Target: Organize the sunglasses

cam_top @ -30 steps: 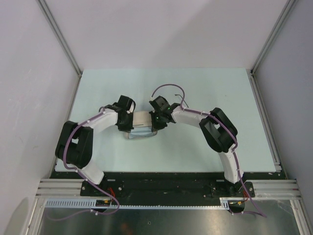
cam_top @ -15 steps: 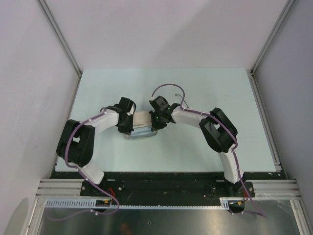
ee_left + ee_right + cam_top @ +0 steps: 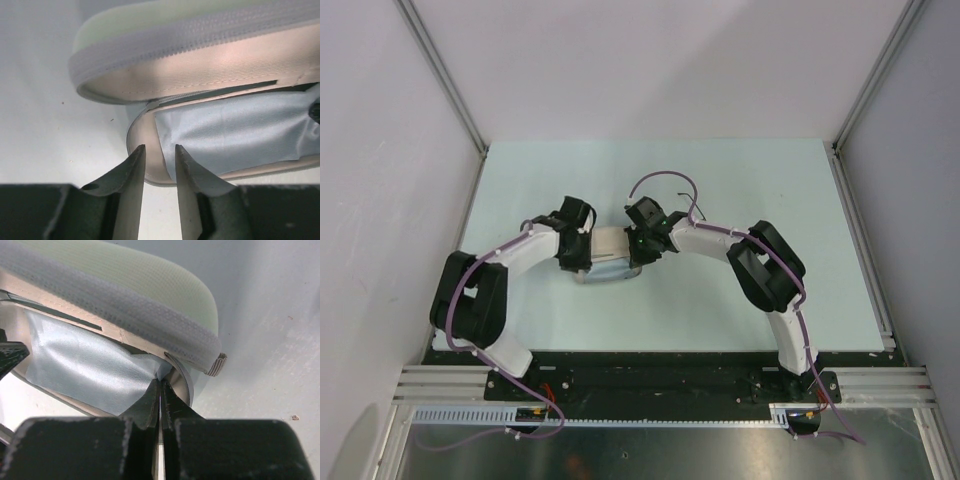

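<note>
An oblong beige case (image 3: 608, 252) lies open mid-table, its lid (image 3: 200, 30) raised. A light-blue cloth (image 3: 235, 130) is spread inside the lower shell. The sunglasses are partly hidden behind my right arm. My left gripper (image 3: 160, 147) is at the case's left end, open, its fingertips a small gap apart in front of the shell's rounded rim with nothing gripped. My right gripper (image 3: 160, 382) is at the case's right end, shut on a corner of the cloth (image 3: 85, 365), which draws to a point at the tips. From above, both grippers (image 3: 582, 250) (image 3: 638, 246) flank the case.
The pale table (image 3: 740, 190) is walled by grey panels on the left, back and right. A ribbed zipper pull (image 3: 216, 365) hangs off the lid's edge beside my right fingers. A purple cable (image 3: 665, 180) arcs above the right wrist.
My left gripper's jaws have parted from shut to a small gap. The left elbow has shifted slightly left. The right arm and the case have not moved.
</note>
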`<move>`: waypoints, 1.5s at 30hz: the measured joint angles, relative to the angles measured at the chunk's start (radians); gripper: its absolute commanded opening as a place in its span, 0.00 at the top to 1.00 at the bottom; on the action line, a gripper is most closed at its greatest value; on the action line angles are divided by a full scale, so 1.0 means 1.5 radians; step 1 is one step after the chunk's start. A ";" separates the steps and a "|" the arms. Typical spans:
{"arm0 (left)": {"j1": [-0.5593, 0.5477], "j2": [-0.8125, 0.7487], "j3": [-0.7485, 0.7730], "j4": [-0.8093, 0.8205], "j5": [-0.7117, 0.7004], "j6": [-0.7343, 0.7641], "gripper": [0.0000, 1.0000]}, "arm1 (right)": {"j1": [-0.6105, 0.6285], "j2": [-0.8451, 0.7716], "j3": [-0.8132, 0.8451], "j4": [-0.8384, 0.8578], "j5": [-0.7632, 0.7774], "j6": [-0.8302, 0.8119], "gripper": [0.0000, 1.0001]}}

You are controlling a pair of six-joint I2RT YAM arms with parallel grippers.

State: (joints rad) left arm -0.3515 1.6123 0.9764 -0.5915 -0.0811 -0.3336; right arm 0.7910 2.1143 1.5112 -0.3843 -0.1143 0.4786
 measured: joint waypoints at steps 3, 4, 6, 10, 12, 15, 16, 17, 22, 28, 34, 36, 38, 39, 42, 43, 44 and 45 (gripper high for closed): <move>-0.003 -0.019 0.001 -0.002 0.001 -0.007 0.72 | 0.001 0.000 0.000 0.000 0.002 0.001 1.00; -0.005 -0.024 0.002 -0.002 0.002 -0.010 0.74 | 0.001 -0.001 0.000 0.000 0.003 0.001 1.00; -0.011 -0.027 0.007 -0.001 0.008 -0.017 0.78 | 0.001 -0.001 0.000 0.000 0.004 0.002 1.00; -0.032 -0.026 0.009 0.005 0.037 -0.030 0.82 | 0.001 -0.001 0.000 -0.001 0.006 0.006 1.00; -0.043 -0.019 0.009 0.009 0.047 -0.039 0.83 | 0.002 -0.001 0.000 -0.001 0.008 0.007 1.00; -0.053 0.001 0.009 0.019 0.056 -0.051 0.85 | 0.003 -0.001 0.000 -0.002 0.011 0.010 1.00; -0.054 0.006 0.009 0.020 0.057 -0.053 0.85 | 0.003 -0.001 0.000 -0.002 0.011 0.011 1.00; -0.054 0.011 0.009 0.022 0.055 -0.057 0.85 | 0.003 -0.001 0.000 -0.002 0.011 0.012 1.00; -0.054 0.029 0.008 0.025 0.035 -0.063 0.86 | 0.004 -0.001 0.000 -0.002 0.014 0.012 1.00; -0.054 0.030 0.007 0.030 0.017 -0.064 0.86 | 0.004 -0.002 0.000 -0.005 0.017 0.012 1.00; -0.054 0.030 -0.002 0.033 0.003 -0.063 0.85 | 0.004 -0.002 0.000 -0.006 0.019 0.012 1.00; -0.054 0.030 -0.002 0.033 0.002 -0.063 0.85 | 0.004 -0.002 0.000 -0.007 0.019 0.012 0.95; -0.054 0.030 -0.004 0.035 0.000 -0.064 0.86 | 0.004 -0.002 0.002 -0.009 0.020 0.012 0.84; -0.054 0.030 -0.005 0.035 0.000 -0.064 0.86 | 0.004 -0.002 0.002 -0.010 0.021 0.012 0.82; -0.054 0.031 -0.008 0.039 0.000 -0.064 0.86 | 0.004 -0.005 0.003 -0.014 0.027 0.014 0.73; -0.054 0.031 -0.008 0.040 0.000 -0.064 0.86 | 0.004 -0.007 0.003 -0.018 0.033 0.015 0.72; -0.054 0.031 -0.008 0.040 0.000 -0.064 0.86 | 0.004 -0.009 0.003 -0.020 0.037 0.016 0.68; -0.054 0.031 -0.009 0.041 0.000 -0.064 0.86 | 0.004 -0.010 0.003 -0.020 0.039 0.016 0.67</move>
State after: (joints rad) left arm -0.4320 1.6581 0.9630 -0.5301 -0.0814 -0.4297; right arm 0.7975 2.0995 1.5150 -0.4149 -0.0555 0.5022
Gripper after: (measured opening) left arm 0.142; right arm 0.269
